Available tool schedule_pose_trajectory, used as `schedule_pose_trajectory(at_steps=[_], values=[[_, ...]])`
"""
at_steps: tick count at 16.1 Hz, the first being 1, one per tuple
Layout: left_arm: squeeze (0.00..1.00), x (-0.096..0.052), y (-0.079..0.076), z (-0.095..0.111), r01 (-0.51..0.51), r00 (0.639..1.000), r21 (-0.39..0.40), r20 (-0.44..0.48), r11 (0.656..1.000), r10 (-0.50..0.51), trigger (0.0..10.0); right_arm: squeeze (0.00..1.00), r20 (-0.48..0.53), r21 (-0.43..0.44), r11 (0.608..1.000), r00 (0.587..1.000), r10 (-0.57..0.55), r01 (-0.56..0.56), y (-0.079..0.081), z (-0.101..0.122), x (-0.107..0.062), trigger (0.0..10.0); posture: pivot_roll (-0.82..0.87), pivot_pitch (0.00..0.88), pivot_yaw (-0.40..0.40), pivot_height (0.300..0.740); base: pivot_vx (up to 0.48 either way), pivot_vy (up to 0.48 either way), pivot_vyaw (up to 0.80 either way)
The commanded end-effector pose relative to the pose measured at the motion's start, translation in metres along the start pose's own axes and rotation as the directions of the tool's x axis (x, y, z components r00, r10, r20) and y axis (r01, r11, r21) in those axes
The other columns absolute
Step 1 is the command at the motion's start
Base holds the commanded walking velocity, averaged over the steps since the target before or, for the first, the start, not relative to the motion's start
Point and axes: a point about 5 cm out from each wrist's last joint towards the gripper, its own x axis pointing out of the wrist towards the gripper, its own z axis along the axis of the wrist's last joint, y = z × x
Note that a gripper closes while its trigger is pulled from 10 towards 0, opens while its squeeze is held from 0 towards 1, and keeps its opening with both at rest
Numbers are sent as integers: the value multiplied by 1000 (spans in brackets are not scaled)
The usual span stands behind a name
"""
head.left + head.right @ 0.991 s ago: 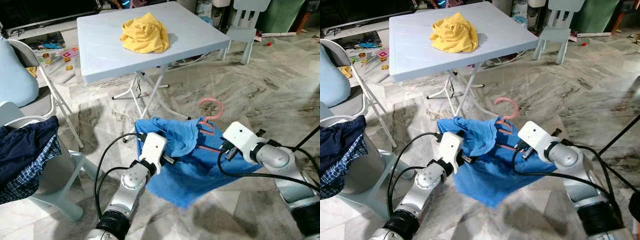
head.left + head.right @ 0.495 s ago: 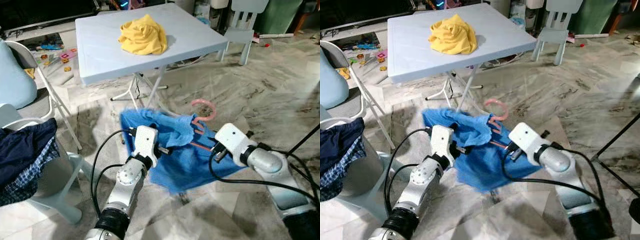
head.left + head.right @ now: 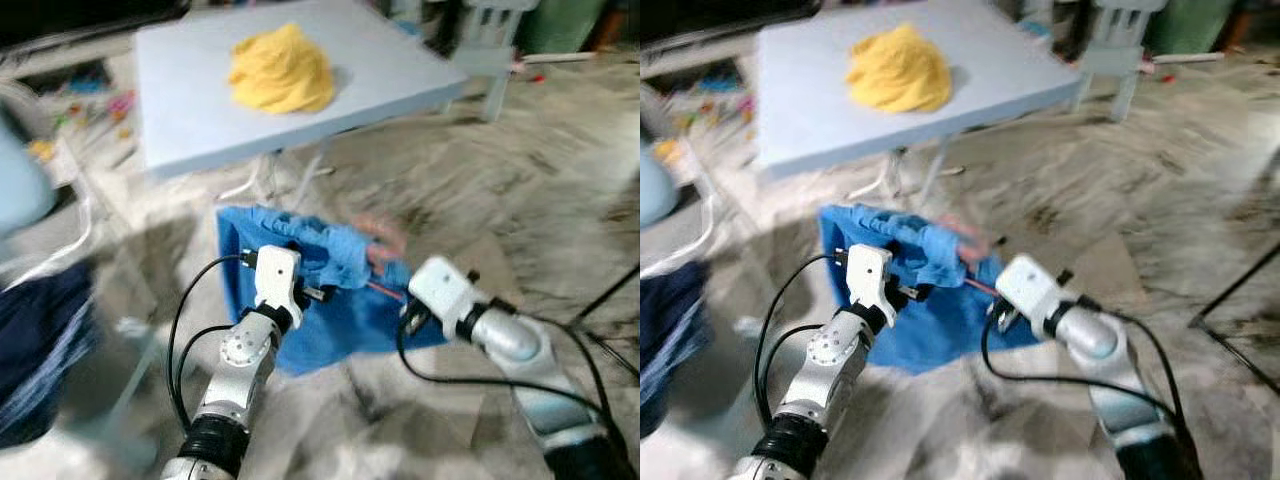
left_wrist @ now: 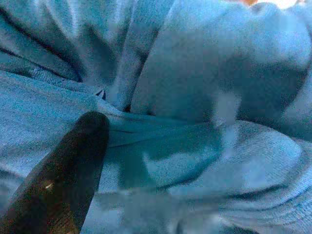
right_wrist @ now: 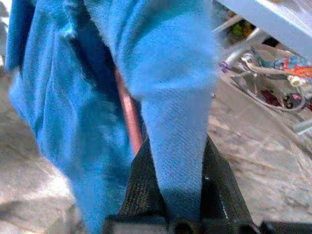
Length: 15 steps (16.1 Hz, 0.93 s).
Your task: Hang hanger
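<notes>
Below the table (image 3: 200, 130), both pincers grasp the blue garment (image 3: 345, 320); right wrist view reveals the pink hanger (image 5: 129, 117).

No readable text, label, brand, number or sign on anything here.

Home living room: marble floor (image 3: 560, 190), folding table (image 3: 190, 110), laundry.
</notes>
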Motion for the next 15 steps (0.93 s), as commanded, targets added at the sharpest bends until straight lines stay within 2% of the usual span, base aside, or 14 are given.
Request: schedule_pose_trajectory(at_steps=[1,10,15], values=[[0,0,-9,-8,29,999,-15,-46,999,-29,10000,0,117,-26,1000,993,0,3,-4,22,-1,10000,-129,88,52,740,409,0,0],[0,0,-9,-9,20,998,-14,-61,1000,-21,10000,0,137,-38,999,990,42,-37,0,24,-2,10000,-126,84,52,740,362,0,0],[0,1,-6,-11,-32,996,33,-80,999,34,10000,0,161,-45,997,984,69,-62,3,27,-2,10000,-126,81,52,740,0,0,106]])
